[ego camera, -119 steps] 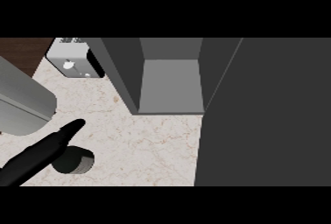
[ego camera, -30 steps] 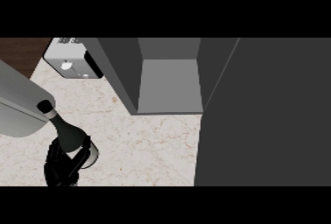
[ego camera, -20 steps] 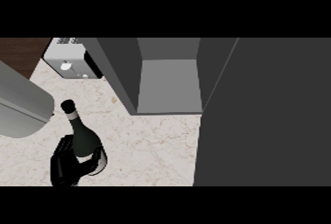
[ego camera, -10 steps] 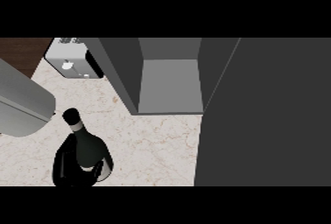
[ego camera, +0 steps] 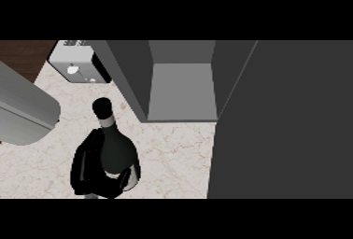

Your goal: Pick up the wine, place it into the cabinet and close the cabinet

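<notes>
Hand: my left hand (ego camera: 93,170) curled round wine (ego camera: 114,149).
Change: bottle now lifted upright off desk (ego camera: 179,154).
Next: cabinet (ego camera: 180,91).

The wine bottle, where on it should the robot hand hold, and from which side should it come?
Best hold is the wide lower body of the wine bottle, approached from its left side, away from the cabinet. The bottle stands roughly upright, its narrow neck and top free above. The left robot hand already curls round that lower body, leaving the cabinet-facing side clear for moving it toward the open shelf.
</notes>
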Controlling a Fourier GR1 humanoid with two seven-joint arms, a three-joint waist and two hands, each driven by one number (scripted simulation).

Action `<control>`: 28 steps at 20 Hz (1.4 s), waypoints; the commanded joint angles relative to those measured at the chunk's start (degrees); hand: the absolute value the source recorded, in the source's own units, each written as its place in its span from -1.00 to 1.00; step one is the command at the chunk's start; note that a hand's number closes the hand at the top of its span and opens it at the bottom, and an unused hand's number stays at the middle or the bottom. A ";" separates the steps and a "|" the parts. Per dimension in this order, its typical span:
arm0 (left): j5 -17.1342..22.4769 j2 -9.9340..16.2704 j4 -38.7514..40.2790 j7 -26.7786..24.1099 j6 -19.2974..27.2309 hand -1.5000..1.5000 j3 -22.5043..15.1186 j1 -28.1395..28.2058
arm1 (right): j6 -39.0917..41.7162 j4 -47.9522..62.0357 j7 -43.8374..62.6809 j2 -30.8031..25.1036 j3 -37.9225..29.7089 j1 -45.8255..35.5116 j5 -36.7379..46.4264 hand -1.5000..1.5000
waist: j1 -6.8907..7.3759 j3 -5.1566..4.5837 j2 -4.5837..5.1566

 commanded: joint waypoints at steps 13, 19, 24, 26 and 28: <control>-2.04 -2.56 -7.84 21.56 25.18 1.00 -9.80 -16.66 | 0.07 -10.46 5.84 0.93 -1.95 1.85 -5.60 -1.00 | -0.29 -0.06 0.18; -0.52 -2.56 3.07 18.85 30.81 1.00 -11.34 -26.22 | 1.91 -11.40 5.67 -0.03 -3.17 2.01 -6.37 -1.00 | -0.93 -0.07 0.30; 1.34 -2.56 12.30 11.44 32.44 1.00 -12.95 -27.69 | 2.73 -9.72 4.74 0.40 -6.12 1.62 -10.96 -1.00 | -1.49 -0.06 0.51; 3.23 -2.56 15.12 11.64 34.38 1.00 -13.27 -31.17 | 4.06 -8.89 3.71 0.30 -4.10 3.24 -7.87 -1.00 | -1.15 -0.07 0.39; 4.09 -2.56 17.55 11.28 32.38 1.00 -11.78 -30.42 | 4.23 -12.67 4.72 -0.05 -4.66 3.90 -9.57 -1.00 | -1.75 -0.09 0.42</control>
